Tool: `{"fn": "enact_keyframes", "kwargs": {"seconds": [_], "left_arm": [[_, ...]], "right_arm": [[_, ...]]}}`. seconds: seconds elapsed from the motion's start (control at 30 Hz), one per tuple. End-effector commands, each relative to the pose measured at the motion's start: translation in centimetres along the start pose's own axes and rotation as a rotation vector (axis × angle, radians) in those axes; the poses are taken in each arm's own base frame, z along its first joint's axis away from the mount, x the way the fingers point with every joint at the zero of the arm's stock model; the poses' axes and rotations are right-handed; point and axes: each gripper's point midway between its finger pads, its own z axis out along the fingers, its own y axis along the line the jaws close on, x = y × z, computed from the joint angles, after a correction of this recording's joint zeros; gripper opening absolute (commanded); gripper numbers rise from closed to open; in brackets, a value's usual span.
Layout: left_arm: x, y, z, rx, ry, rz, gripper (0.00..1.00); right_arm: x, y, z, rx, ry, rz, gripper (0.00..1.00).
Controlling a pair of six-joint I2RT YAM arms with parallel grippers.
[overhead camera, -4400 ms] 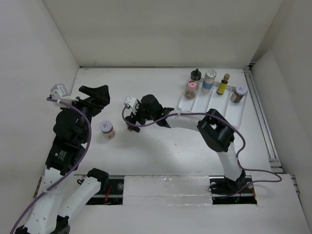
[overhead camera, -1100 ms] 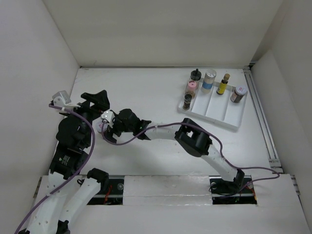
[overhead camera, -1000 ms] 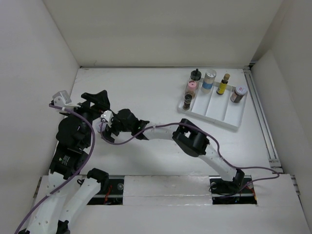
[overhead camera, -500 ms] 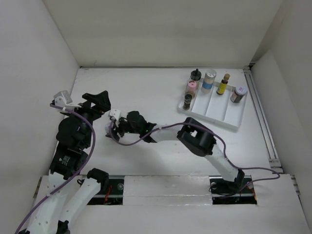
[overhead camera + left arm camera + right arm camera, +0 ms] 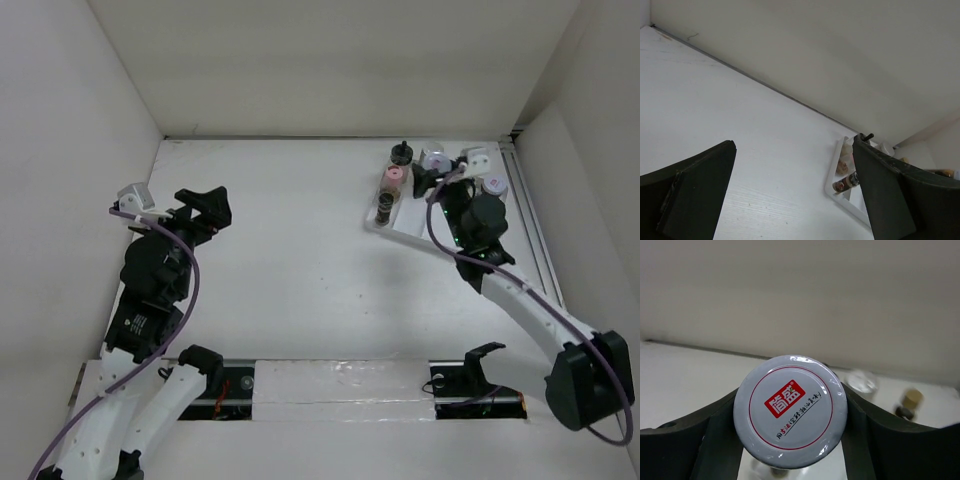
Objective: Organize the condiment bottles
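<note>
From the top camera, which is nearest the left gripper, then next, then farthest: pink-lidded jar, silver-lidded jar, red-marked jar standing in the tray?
Measured from the left gripper:
1. Pink-lidded jar, at the left end of the tray.
2. Silver-lidded jar, back row, further right.
3. Red-marked jar, right end.

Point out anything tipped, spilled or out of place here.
Nothing stands out. The right gripper holds the red-marked jar over the white tray, where the pink-lidded jar and small dark bottle stand upright. No spill shows.
</note>
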Motion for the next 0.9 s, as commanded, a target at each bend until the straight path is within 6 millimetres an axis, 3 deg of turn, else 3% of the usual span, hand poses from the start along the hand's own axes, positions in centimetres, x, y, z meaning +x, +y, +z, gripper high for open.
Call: {"fn": "enact_keyframes", "kwargs": {"seconds": [0.0,0.03,0.07,0.13,0.2,0.23,0.37,0.5,0.73,0.87], "left_arm": [[0.2,-0.5,0.7,0.016,0.000,0.009,1.00],[0.2,-0.5,0.7,0.016,0.000,0.009,1.00],[0.7,-0.7,0.9,0.027,0.019,0.013,1.00],[0.7,-0.7,0.9,0.027,0.019,0.014,1.00],[0.8,-0.9,0.9,0.034,0.025,0.013,1.00],[0.8,-0.9,0.9,0.034,0.025,0.013,1.00],[0.7,-0.9,0.8,0.039,0.017,0.010,1.00],[0.9,-1.1,0.7,0.056,0.028,0.010,1.00],[1.3,-1.2,0.9,0.059,0.043,0.014,1.00],[1.3,-1.2,0.9,0.059,0.043,0.014,1.00]], "right_arm": [[5.4,-7.0,-3.7,0.297,0.152,0.014,0.37],[5.9,-8.6,-4.2,0.337,0.155,0.008,0.37],[6.4,-11.6,-4.9,0.423,0.158,0.009,0.37],[7.9,-13.8,-5.0,0.469,0.184,0.023,0.36],[7.9,-16.7,-5.2,0.551,0.169,0.025,0.36],[9.3,-17.4,-5.1,0.561,0.196,0.033,0.36],[10.3,-21.2,-6.2,0.666,0.200,0.053,0.35],[12.3,-22.8,-6.6,0.702,0.241,0.079,0.35],[13.1,-24.7,-7.3,0.741,0.274,0.102,0.36],[14.8,-26.0,-7.1,0.741,0.355,0.133,0.40]]}}
